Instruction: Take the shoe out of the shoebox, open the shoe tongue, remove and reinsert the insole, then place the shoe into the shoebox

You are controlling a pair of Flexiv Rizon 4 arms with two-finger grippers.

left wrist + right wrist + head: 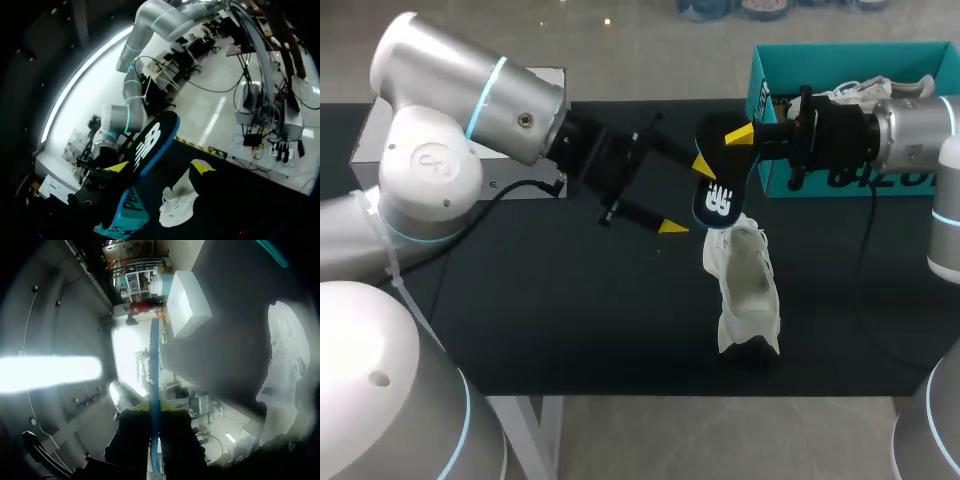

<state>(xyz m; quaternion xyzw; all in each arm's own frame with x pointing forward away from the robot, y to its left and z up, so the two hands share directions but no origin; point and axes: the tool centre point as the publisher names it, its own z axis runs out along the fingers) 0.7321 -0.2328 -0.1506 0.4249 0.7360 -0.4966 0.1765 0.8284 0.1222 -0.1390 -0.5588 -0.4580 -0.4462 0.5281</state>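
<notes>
R claw (154,411) pinches thin, flat insole (155,355) nr floppy white shoe (285,355).

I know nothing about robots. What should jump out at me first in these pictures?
First, the right gripper pinches a dark blue insole in the air, just above the white shoe on the black table. The left gripper hangs open close beside the insole. A teal shoebox stands at the table's back right.
</notes>
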